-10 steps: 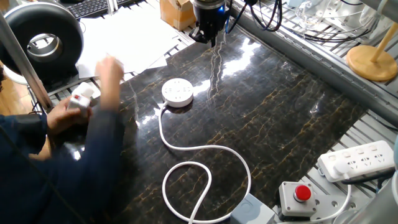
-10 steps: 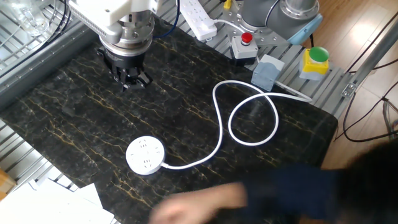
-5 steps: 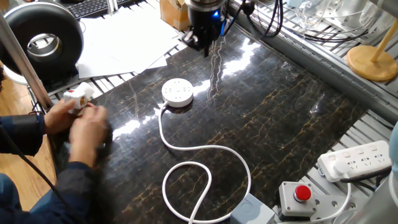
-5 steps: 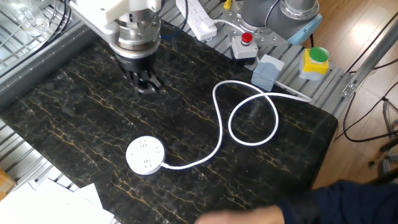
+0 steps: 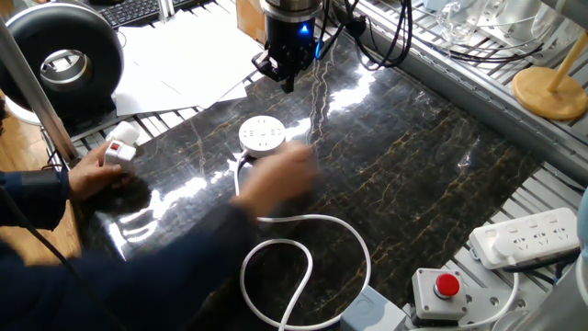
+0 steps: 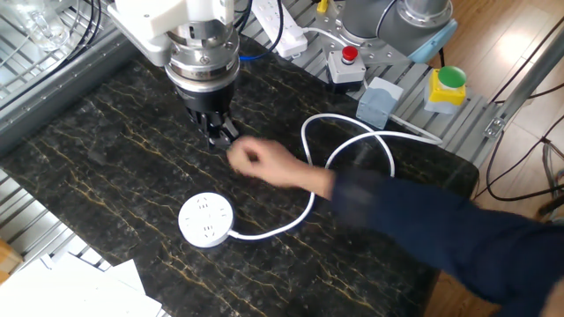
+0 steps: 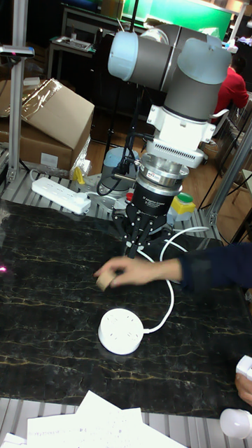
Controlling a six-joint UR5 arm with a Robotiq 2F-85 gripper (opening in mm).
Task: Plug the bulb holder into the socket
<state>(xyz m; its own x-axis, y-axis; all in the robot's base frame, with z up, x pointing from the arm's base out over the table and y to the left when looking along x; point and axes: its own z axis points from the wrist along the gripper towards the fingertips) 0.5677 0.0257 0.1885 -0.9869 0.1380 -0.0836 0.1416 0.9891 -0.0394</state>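
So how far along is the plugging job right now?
Nothing looks done. The socket lies on the table with nothing plugged in. The bulb holder is in a person's hand at the table edge, while their other hand reaches over the table below the tool. Grasping and plugging remain.

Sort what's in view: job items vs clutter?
Job:
socket
bulb holder, in a person's hand off the mat
gripper, holding nothing

Clutter:
power strip
grey button box
yellow box with green button
black roll
papers
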